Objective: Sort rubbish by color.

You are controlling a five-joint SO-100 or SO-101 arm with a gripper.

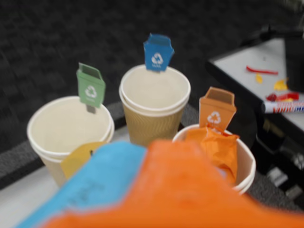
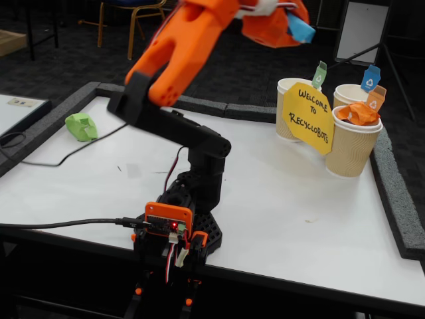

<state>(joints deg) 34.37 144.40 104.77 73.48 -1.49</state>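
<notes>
The orange plastic gripper (image 2: 292,23) hangs high above the white counter (image 2: 279,199), near the three beige ribbed paper cups, and a light blue crumpled paper wad (image 2: 301,28) sticks out from its tip; the fixed view suggests the jaws are closed on it, though how tightly cannot be told. In the wrist view the same blue wad (image 1: 95,183) fills the lower left, blurred, beside the orange gripper body. An orange crumpled paper wad (image 2: 356,113) sits inside the cup with the orange recycling tag (image 2: 352,149), nearest the counter's right edge in the fixed view. The cup with the green tag (image 1: 66,135) and the cup with the blue tag (image 1: 154,107) look empty in the wrist view. A lime green crumpled paper wad (image 2: 81,126) lies on the counter well apart from the cups, near the left edge. A yellow paper sign (image 2: 309,118) leans against the cups.
</notes>
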